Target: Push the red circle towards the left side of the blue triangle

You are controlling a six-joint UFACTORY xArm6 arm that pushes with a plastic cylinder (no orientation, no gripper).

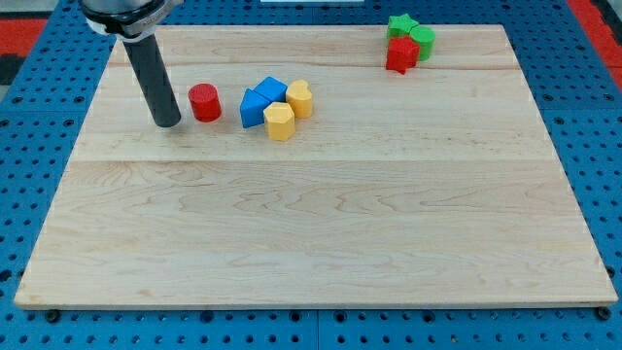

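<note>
red circle right of my tip

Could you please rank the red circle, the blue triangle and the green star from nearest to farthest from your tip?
From my tip:
1. Red circle, just to its right.
2. Blue triangle, further right, mid-cluster.
3. Green star, at the view's top right.
</note>
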